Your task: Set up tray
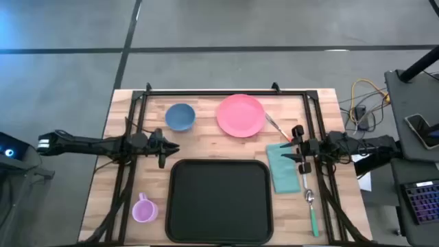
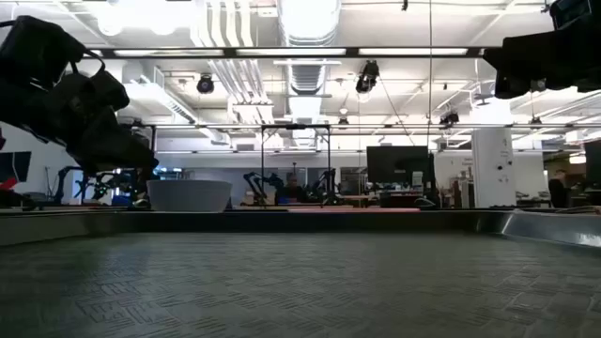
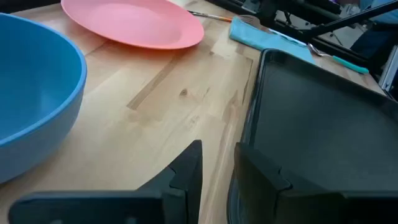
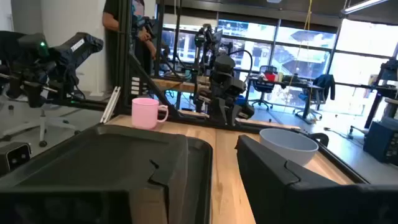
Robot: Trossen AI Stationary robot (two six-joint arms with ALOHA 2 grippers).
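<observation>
The black tray (image 1: 219,200) lies flat at the near middle of the table. Beyond it are a blue bowl (image 1: 180,116) and a pink plate (image 1: 241,114), with a knife (image 1: 276,127) at the plate's right. A folded teal napkin (image 1: 282,168) lies right of the tray, a green-handled spoon (image 1: 311,206) beside it. A pink mug (image 1: 143,209) stands at the near left. My left gripper (image 1: 175,147) hovers open by the tray's far left corner (image 3: 267,59). My right gripper (image 1: 288,148) hovers open over the napkin, facing the tray (image 4: 124,155).
A dark metal frame (image 1: 226,91) runs along the table's far edge and down both sides. Cables and a keyboard sit off the right edge. Bare wood (image 1: 206,144) shows between the tray and the bowl and plate.
</observation>
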